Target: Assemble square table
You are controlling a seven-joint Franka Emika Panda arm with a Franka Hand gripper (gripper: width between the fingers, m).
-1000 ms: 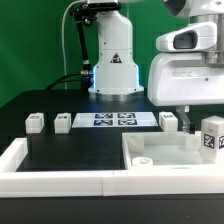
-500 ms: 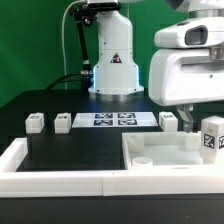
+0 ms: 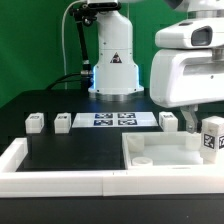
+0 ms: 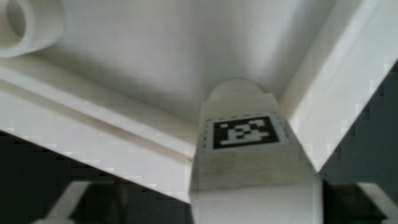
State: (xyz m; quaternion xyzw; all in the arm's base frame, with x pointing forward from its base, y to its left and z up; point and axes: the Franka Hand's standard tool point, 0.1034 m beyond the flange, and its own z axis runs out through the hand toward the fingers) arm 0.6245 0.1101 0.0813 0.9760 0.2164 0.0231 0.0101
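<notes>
The square table's white top [image 3: 165, 150] lies at the exterior view's lower right. One chunky white leg [image 3: 211, 137] stands upright at its near right corner, its tag facing the camera. My gripper [image 3: 203, 116] hangs over this leg, open, with a finger on either side. In the wrist view the leg [image 4: 246, 135] with its tag fills the space between my dark fingertips [image 4: 80, 202], above the table top [image 4: 151, 60]. On one side a gap still shows between leg and finger. Three more legs [image 3: 35, 122] [image 3: 62, 121] [image 3: 168, 120] stand on the black table.
The marker board [image 3: 113, 120] lies flat between the loose legs, in front of the robot base [image 3: 113, 70]. Long white rim bars [image 3: 60, 180] edge the black surface at the front and at the exterior view's left.
My hand has shifted slightly toward the exterior view's left over the upright leg. The legs and the table top have not moved.
</notes>
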